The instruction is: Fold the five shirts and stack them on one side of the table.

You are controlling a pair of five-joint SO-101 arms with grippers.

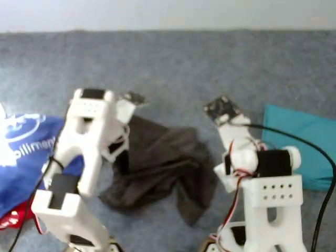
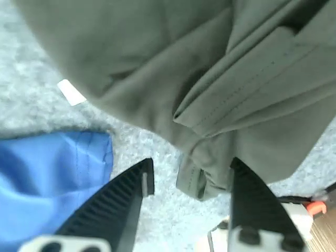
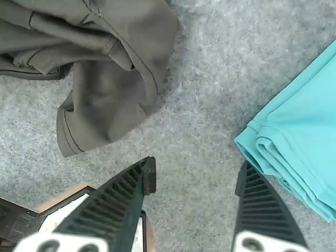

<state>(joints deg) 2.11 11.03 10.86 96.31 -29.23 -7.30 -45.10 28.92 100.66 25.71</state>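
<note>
- The blue shirt [image 1: 23, 149] is lying just outside the left jaws, on the side away from the other arm. Its cloth is looking thin and smooth, with white print, and it is not lying flat.
- The left jaws are standing apart. A thick, bunched hem of the dark grey shirt [image 2: 210, 105] is sitting between their tips.
- I am judging that the step in hand is taking this crumpled shirt to spread it flat. The left jaws should be closing on one stitched edge only, not on the whole bunch, and then pulling low and slowly so the soft cloth is not dragging over the fuzzy grey surface [image 1: 173, 63].
- The dark shirt is looking matte and limp, with deep folds, double seams and a small white label [image 2: 71, 92].
- The right jaws are also standing apart, over bare surface. A corner of the dark shirt is lying ahead of one tip.
- The teal shirt [image 3: 299, 152] is lying just beside the other tip, folded, its smooth layers making neat rounded edges.
</note>
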